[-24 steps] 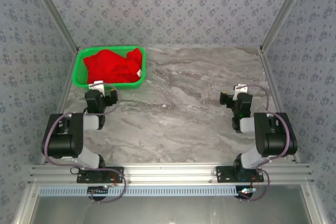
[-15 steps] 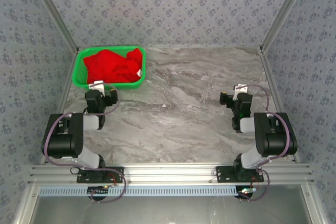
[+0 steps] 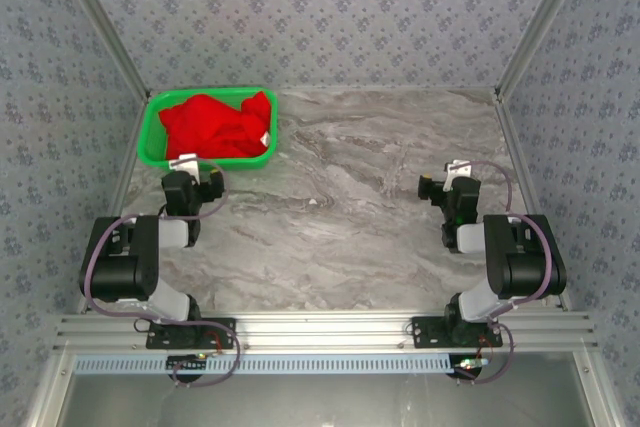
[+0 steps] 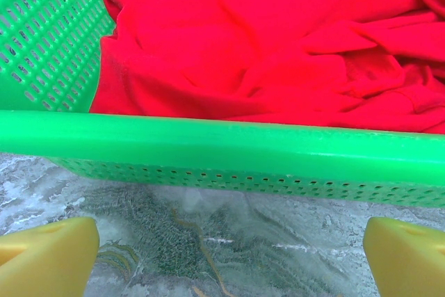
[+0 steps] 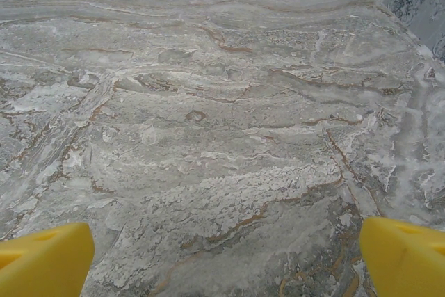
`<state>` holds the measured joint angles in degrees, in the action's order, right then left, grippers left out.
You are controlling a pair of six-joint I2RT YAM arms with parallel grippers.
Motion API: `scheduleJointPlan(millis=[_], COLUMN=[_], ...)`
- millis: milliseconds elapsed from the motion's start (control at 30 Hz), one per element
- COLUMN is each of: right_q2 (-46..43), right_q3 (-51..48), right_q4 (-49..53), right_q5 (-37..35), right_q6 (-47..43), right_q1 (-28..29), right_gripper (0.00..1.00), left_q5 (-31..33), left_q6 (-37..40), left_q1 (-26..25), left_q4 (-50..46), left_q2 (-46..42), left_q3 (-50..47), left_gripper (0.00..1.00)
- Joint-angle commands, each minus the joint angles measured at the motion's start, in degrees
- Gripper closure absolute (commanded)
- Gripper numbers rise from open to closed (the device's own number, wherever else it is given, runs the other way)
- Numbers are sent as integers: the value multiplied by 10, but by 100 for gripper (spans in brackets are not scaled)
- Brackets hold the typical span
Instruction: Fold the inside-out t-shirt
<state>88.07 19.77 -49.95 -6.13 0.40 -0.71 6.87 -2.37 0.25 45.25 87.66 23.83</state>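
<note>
Both arms sit folded low over their bases, forearms pointing toward the far wall. The left claw [image 3: 190, 169] hovers just short of a green perforated plastic basket [image 4: 208, 147], its yellow pads [image 4: 45, 255] spread wide apart with nothing between them. The right claw [image 3: 452, 179] hangs over bare surface well to the right, its yellow pads [image 5: 403, 255] equally wide apart and holding nothing.

The tabletop [image 3: 350, 227] is grey marble-patterned with brownish veins, enclosed by blue-grey flower-print walls [image 3: 320, 7] and slanted metal corner posts [image 3: 100, 17].

The basket stands at the far left corner of the tabletop. The bright red cloth inside-out t-shirt [image 3: 215, 127] lies crumpled inside it, heaped up to the rim, a small white tag [image 3: 265, 139] at its right edge.
</note>
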Motion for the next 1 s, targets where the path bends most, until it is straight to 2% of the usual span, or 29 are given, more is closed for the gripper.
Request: scheduleJointPlan(millis=[0, 100, 167, 233, 300, 367, 433, 533, 600, 700, 800, 967], right_q2=[3, 2, -5, -46, -117, -189, -264, -310, -280, -215, -175, -139], right_q3=[12, 11, 5, -2, 2, 5, 13, 70, 121, 181, 182, 176], right_q4=[-8, -9, -18, 9, 73, 129, 179, 285, 328, 373, 334, 310], right_q5=[8, 3, -37, -61, -91, -131, -125, -86, -68, -97, -65, -40], right_q6=[2, 1, 1, 6, 20, 68, 123, 164, 138, 97, 116, 147], right_q1=[-1, 0, 4, 7, 6, 3, -7, 21, 96, 202, 230, 233], right_gripper=[0, 0, 0, 0, 0, 0, 0, 5, 6, 3, 3, 3], left_q5=[-2, -2, 25, 81, 119, 138, 111, -39, -81, -68, -39, -46], left_q6=[4, 3, -6, -30, -57, -122, -173, -200, -197, -178, -164, -145], left_q1=[-1, -1, -1, 0, 6, 17, 24, 19, -12, -30, -25, -20], left_q4=[21, 22, 7, -57, -159, -266, -357, -369, -367, -484, -578, -706], left_q2=[1, 2, -10, -55, -116, -166, -196, -196, -162, -55, 59, 244], left_q3=[-5, -6, -2, 11, 37, 73, 116, 149, 183, 310, 436, 632], left_gripper=[2, 2, 2, 2, 2, 2, 2, 2, 2, 3, 5, 2])
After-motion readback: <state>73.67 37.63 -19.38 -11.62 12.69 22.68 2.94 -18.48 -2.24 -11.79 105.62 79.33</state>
